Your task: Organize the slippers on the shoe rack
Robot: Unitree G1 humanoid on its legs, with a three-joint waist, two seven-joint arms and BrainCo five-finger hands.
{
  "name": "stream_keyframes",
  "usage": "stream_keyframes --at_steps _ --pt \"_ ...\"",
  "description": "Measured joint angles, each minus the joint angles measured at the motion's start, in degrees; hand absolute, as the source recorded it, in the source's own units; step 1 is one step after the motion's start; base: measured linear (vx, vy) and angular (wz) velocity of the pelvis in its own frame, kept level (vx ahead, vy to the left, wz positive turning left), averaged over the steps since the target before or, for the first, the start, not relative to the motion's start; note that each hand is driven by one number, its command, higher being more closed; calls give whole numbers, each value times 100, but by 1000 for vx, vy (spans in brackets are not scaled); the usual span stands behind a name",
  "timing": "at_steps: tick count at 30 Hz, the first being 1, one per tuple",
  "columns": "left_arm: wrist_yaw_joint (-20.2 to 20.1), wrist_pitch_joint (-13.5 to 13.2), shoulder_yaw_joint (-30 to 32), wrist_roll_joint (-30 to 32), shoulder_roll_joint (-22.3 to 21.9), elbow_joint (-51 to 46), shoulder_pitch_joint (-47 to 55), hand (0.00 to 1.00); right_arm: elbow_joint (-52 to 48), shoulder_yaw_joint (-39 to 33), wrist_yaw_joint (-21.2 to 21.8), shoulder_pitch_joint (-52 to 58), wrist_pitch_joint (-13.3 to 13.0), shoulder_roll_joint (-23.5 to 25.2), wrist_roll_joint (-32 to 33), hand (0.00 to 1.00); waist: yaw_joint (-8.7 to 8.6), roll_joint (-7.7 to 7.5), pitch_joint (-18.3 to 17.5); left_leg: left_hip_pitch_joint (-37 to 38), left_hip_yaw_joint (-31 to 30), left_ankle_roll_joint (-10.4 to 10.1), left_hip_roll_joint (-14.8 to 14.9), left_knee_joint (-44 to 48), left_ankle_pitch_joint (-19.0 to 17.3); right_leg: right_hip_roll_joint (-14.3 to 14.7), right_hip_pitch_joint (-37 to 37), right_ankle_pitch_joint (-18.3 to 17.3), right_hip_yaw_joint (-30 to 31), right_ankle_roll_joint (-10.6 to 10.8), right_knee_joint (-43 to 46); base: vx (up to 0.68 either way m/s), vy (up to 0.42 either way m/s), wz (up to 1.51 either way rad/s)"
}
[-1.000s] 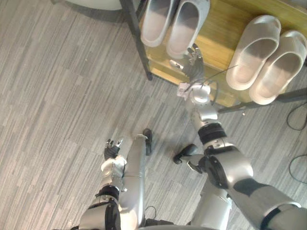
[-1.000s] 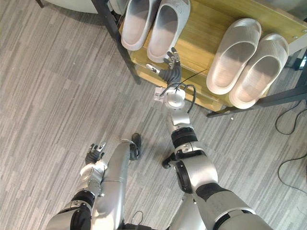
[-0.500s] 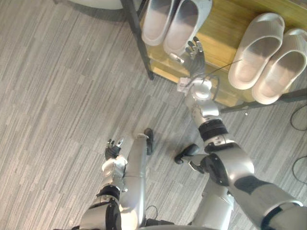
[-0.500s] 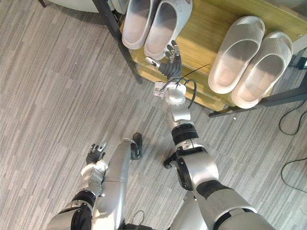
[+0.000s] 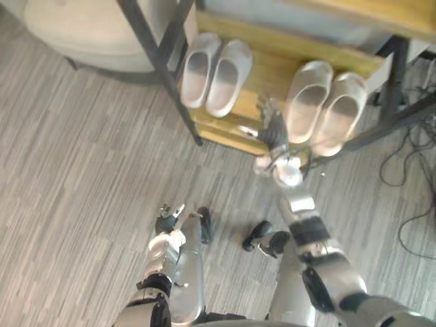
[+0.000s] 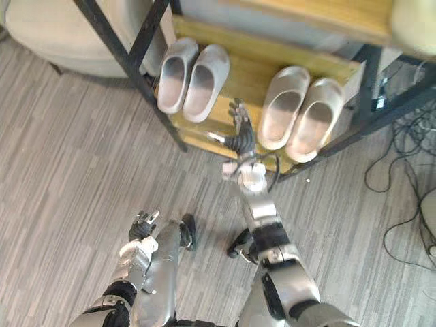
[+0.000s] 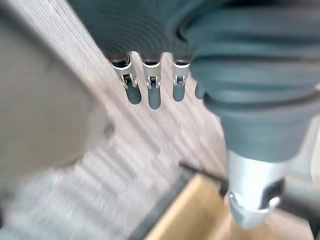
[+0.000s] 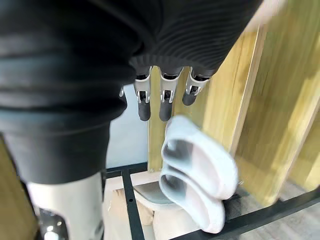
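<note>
Rack (image 5: 269, 68): two slipper pairs stand side by side on the lower shelf, the grey pair (image 5: 197, 75) left, the beige pair (image 5: 306, 102) right. Right hand (image 5: 274, 129) sits at the shelf's near edge, between the pairs, fingers straight and released, grasping nothing. Left hand (image 5: 167, 219) hangs low over the floor (image 5: 82, 170), fingers relaxed, empty.

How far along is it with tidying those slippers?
Looks partly done. The left pair and the right pair already sit neatly on the rack's wooden shelf. Nothing is in hand: the right hand is open over the shelf's front edge between the pairs; the left hand hangs open above the floor. Tidying the upper shelf still seems left.
</note>
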Motion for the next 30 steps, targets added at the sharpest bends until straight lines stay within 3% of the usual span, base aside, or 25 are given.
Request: stream_keyframes --at_steps 5,10,14,18,26,30 --pt "-120 26 -748 121 35 0 544 0 -21 107 348 1517 -2 24 -238 0 -182 -88 -380 982 232 -113 -51 -871 153 184 821 175 -55 155 -755 86 3 -6" --pt "-230 95 -1315 323 280 131 861 0 1413 -6 608 2009 -5 -34 -573 0 -459 -257 -784 1833 303 -216 -317 -2173 667 372 1445 495 -143 252 -1669 127 -19 5" --pt "-242 127 -1476 623 448 137 1001 0 2741 -325 715 2202 31 -224 -795 0 -509 -208 -828 2538 334 -212 -476 -2975 983 525 2035 777 -213 342 -2324 128 43 -1" --pt "-338 82 -1750 799 477 -279 1649 0 3632 -836 686 2461 146 -303 -794 0 -534 -40 -1055 3011 310 -170 -614 -3545 1124 621 2490 970 -287 543 -2863 102 64 10" --pt "-216 97 -2188 1309 557 -295 1692 0 3838 -1175 605 2971 220 -84 -797 0 -558 25 -1330 3701 311 -181 -707 -4303 1341 907 3225 1395 -384 704 -3837 50 44 1" --pt "-211 99 -2909 1320 621 -1648 1707 0 3910 -1324 602 2950 244 -28 -796 0 -561 37 -1401 3811 290 -159 -763 -4448 1411 970 3380 1581 -426 734 -4163 -5 30 3"
